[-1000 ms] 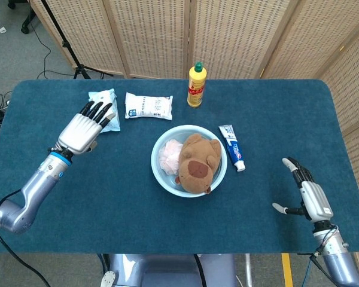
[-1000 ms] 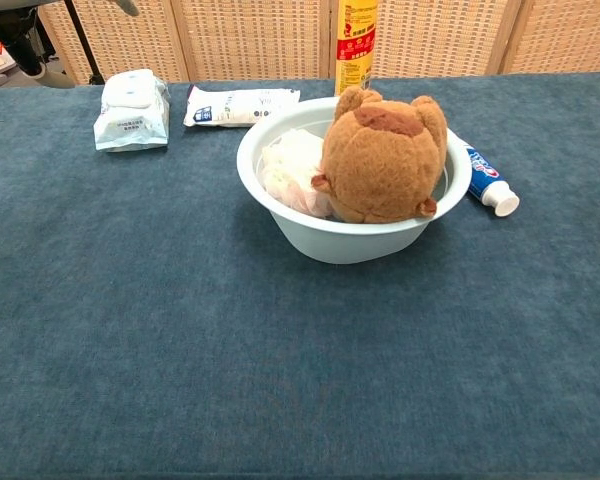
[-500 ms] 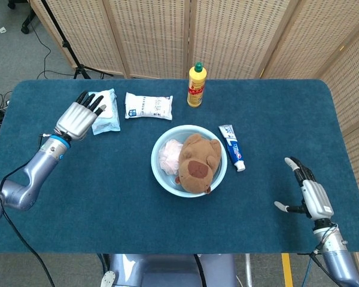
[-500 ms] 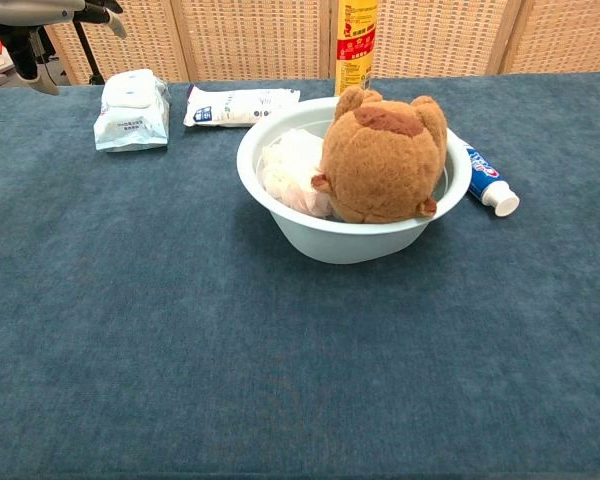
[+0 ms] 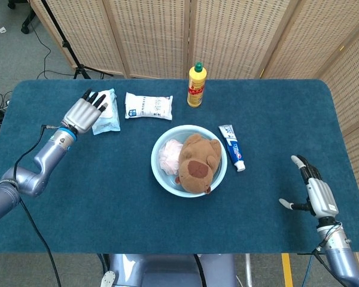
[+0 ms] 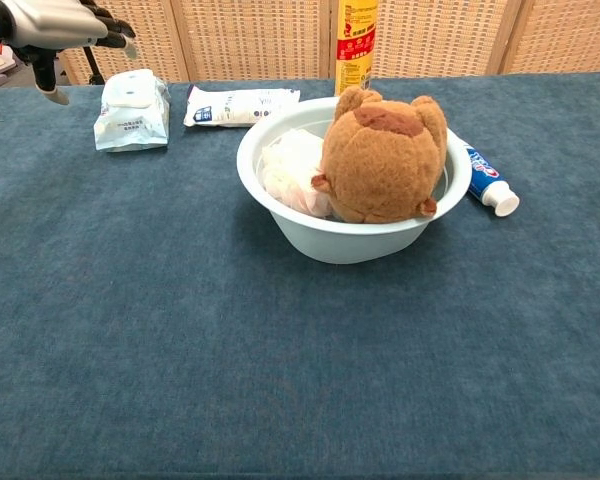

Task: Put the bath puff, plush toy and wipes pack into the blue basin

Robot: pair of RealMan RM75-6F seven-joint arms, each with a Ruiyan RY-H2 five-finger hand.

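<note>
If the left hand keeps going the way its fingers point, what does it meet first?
Most likely the wipes pack: the left hand points up-right with its fingertips already over the pack's left edge in the head view. The chest view suggests it is above the pack, so height is unclear.

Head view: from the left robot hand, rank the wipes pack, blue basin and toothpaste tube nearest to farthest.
From the left robot hand:
1. Wipes pack, right beside the hand, far-left of the table.
2. Blue basin, table centre.
3. Toothpaste tube, just right of the basin.

No print is legible: the yellow bottle's [image 6: 356, 45] red label, the white packet [image 6: 242, 105] and the toothpaste tube [image 6: 486, 178] bear print too small to make out.
</note>
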